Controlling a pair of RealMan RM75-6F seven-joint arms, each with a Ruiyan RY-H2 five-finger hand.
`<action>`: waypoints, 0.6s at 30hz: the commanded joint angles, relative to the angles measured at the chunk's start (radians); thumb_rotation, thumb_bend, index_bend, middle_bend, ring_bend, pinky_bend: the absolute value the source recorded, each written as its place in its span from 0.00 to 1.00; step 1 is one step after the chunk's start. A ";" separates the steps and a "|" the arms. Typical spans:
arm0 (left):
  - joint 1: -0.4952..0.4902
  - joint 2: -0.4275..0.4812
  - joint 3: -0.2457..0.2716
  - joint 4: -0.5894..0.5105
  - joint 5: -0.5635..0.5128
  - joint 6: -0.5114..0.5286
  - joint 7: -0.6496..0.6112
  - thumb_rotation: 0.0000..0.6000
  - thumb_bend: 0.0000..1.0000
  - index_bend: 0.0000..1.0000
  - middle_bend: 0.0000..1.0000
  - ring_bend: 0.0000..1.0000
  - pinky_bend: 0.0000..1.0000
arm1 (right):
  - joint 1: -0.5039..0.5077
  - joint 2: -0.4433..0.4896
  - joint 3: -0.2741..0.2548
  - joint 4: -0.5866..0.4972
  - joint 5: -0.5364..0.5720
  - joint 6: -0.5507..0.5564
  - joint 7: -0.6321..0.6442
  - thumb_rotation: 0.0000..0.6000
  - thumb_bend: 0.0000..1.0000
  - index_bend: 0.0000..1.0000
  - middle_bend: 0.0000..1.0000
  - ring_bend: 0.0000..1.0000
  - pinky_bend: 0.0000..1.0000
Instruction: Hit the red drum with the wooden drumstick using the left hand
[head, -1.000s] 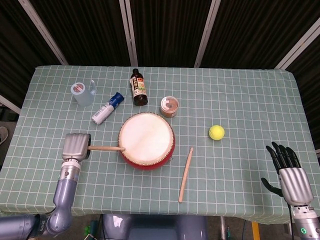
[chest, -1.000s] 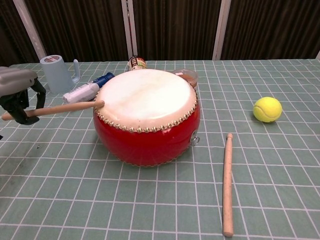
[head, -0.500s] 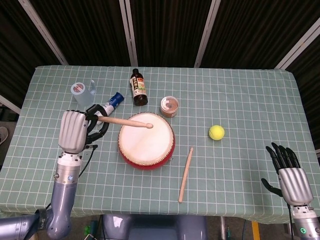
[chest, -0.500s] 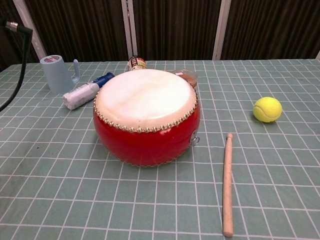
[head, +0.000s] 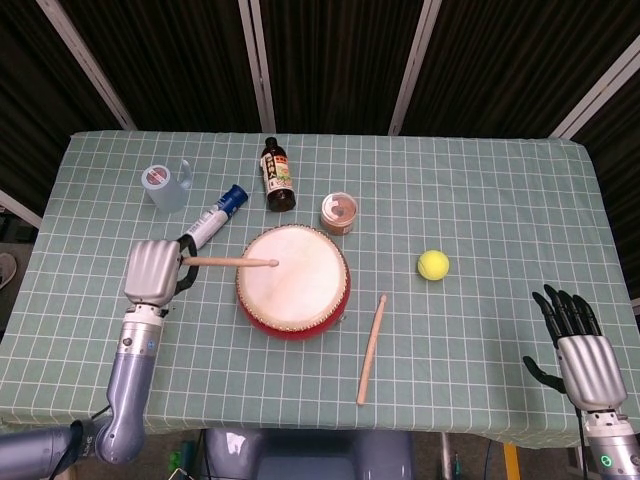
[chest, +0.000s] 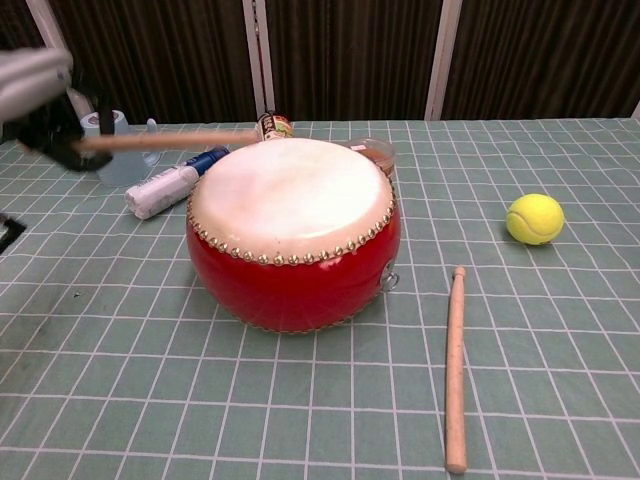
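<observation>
Your left hand (head: 152, 272) has a smooth silver-grey back shell over black fingers, on a glossy blue-grey forearm; your right hand (head: 578, 345) pairs the same silver shell with black fingers and a small green light below its wrist

In the chest view my left hand (chest: 40, 95) is blurred and cut off by the left edge. The brown bottle (chest: 272, 126) and small jar (chest: 377, 154) sit mostly hidden behind the red drum (chest: 293, 232).
</observation>
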 joint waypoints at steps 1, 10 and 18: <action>0.003 0.032 0.087 0.010 -0.233 -0.092 0.193 1.00 0.51 0.72 1.00 1.00 0.98 | 0.002 -0.001 0.001 0.001 0.003 -0.004 0.001 1.00 0.26 0.00 0.00 0.00 0.07; 0.027 0.139 -0.003 -0.172 -0.060 -0.004 -0.007 1.00 0.51 0.72 1.00 1.00 0.98 | -0.001 -0.001 -0.001 -0.002 -0.004 0.003 -0.003 1.00 0.26 0.00 0.00 0.00 0.07; 0.120 0.229 0.053 -0.302 0.222 0.080 -0.200 1.00 0.49 0.72 1.00 1.00 0.97 | -0.002 0.001 -0.002 -0.003 -0.003 0.002 -0.001 1.00 0.26 0.00 0.00 0.00 0.07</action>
